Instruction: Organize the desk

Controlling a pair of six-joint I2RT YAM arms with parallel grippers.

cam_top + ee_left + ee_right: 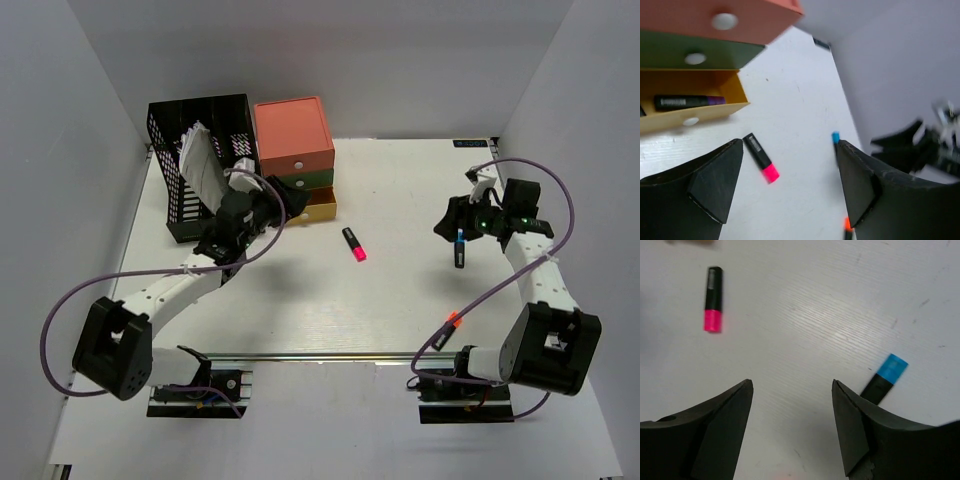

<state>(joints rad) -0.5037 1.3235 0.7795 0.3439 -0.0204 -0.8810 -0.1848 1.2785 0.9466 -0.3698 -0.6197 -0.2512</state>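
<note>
The desk (400, 310) fills the white-walled enclosure (60, 120). A pink-capped marker (354, 244) lies near centre, with the drawer unit (293, 140) at 11 o'clock. The left gripper (790, 180) and right gripper (792, 412) are spread wide and hold nothing. At 3 o'clock, a blue-capped marker (885, 377) is partly hidden behind a finger.

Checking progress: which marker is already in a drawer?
The purple-ended marker, lying in the open yellow drawer; the pink-capped marker and blue-capped marker lie loose on the desk.

walls (400, 60): plain white — back and both sides | light: even, soft
</note>
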